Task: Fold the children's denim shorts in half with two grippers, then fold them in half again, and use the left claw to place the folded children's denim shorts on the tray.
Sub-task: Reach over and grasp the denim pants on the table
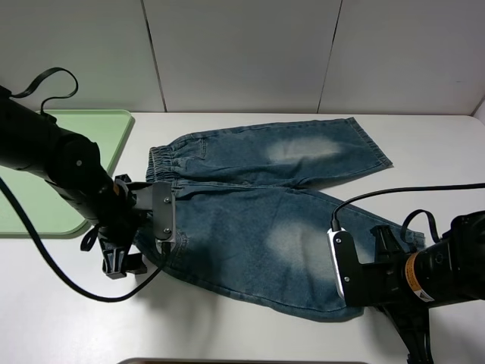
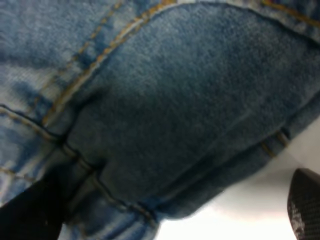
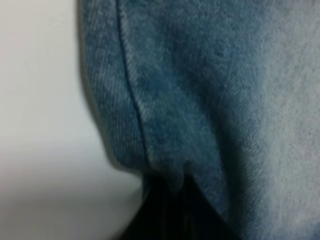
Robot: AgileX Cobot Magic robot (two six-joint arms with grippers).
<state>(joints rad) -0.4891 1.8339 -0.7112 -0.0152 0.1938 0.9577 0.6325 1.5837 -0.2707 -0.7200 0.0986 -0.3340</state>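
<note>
The left arm, black with a looping black cable, reaches in from the left of the high view and bends down. Its left gripper (image 1: 165, 241) sits low at the waistband end of the children's denim shorts (image 1: 250, 220), small knee-length blue washed-denim shorts with a gathered elastic waistband and a pale faded patch on each leg. The right arm, black with an orange ring at the wrist, comes in from the right along the near side of the white table (image 1: 227, 334). Its right gripper (image 1: 338, 265) is at the hem end of the nearer leg.

The shorts lie spread flat on the table, waistband to the left and legs pointing right. They are near the pale green rectangular plastic tray (image 1: 83, 125) with rounded corners but apart from it.

From above, the camera brackets hide the right jaws and all but one finger of the left gripper. The left wrist view shows the two black fingers (image 2: 304, 207) standing far apart. One is at the denim by a stitched seam and the other is over bare table, with the shorts' edge between them and not clamped. The right wrist view is blurred and very close. It shows the jaws closed together on a gathered fold at the denim's edge, the cloth puckering into the dark tips.
</note>
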